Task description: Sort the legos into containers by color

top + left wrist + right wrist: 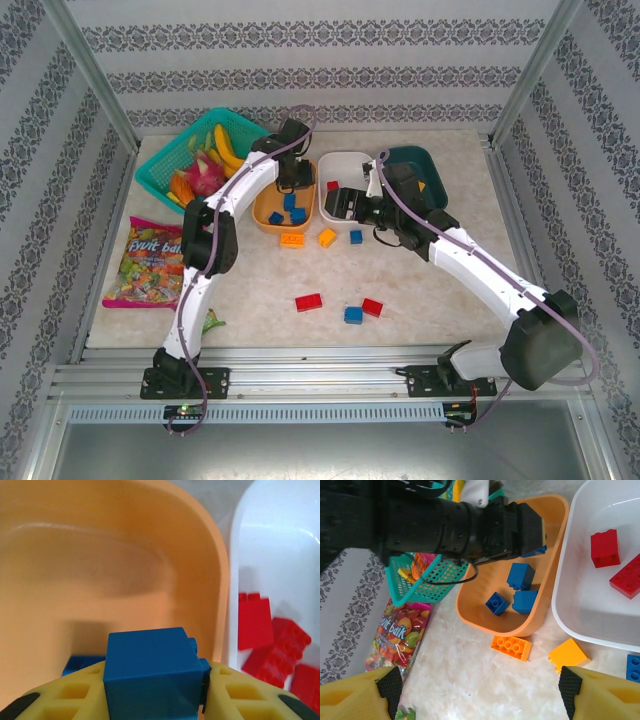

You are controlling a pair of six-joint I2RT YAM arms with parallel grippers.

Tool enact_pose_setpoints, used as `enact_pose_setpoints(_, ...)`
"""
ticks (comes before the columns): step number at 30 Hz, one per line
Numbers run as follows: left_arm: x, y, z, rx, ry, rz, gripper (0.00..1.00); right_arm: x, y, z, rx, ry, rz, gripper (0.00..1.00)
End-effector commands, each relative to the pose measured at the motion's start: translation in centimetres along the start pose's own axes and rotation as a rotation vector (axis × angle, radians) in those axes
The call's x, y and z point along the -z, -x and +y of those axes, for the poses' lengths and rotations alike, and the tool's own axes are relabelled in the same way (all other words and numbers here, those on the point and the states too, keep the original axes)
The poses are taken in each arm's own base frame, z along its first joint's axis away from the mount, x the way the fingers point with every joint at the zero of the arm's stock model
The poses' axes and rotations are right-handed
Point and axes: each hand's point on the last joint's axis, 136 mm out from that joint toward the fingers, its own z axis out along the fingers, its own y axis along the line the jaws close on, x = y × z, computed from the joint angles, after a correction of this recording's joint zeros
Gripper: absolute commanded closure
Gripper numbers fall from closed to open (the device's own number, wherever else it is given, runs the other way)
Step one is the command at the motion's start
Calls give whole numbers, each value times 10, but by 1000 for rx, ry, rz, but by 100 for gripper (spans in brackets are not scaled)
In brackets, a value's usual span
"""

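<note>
Patterned wallpaper rings a cream table (440, 290). At the upper centre of the top view, the left claw (155, 700) grips a blue brick (147, 665) over the orange tub (100, 555). Beside it, the white tub (280, 540) holds red bricks (255, 622). The right claw (477, 692) gapes wide above the white tub.

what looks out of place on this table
Nothing looks spilled or broken. One oddity: the orange tub holds blue bricks, while two orange bricks lie on the table just outside it. A green scrap lies alone at the near edge.
</note>
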Motion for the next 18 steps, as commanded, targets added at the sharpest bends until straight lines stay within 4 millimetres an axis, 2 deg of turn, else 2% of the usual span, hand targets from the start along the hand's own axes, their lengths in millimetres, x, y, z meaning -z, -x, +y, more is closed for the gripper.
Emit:
enact_pose_setpoints(1,-3,20,-4,-1,-57,-32,61,5,11,3,-14,12,-30,16)
enact_pose_setpoints(4,-13,7,10,25,-16,20,62,5,8,-4,-23,-8,-26,16)
enact_pose_setpoints(9,-26,-9,12,35,-25,81,61,-1,7,-8,-39,-17,-16,16)
enact_pose_setpoints(12,-30,-16,10,45,-49,115,56,-5,8,-9,-37,-23,-9,16)
enact_pose_setpoints(15,-28,-20,13,58,-30,134,48,-6,8,-11,-30,-41,0,16)
enact_pose_setpoints(18,-23,-21,15,69,-27,146,44,-6,8,-14,-22,-64,9,16)
